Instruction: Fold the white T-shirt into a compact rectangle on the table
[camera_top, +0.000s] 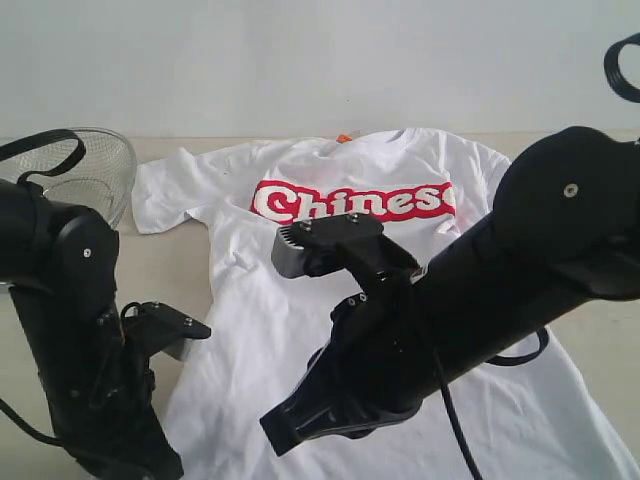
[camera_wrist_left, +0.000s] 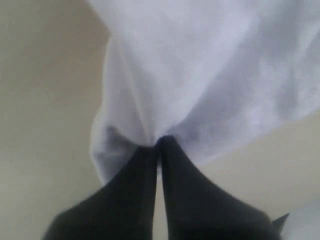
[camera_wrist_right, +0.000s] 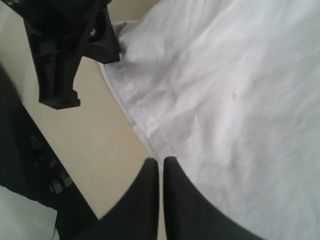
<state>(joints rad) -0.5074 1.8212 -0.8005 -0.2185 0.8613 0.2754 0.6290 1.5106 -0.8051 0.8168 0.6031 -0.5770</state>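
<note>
Where it lies: white red-banded cotton T-shirt, flat beige table, collar 12 o'clock.
Left end effector: closed, pinching shirt.
Right end effector: closed and empty, above shirt.

We see a pale beige desk. The shirt lies spread on it, red lettering facing up. A mesh bowl stands near one sleeve.
</note>
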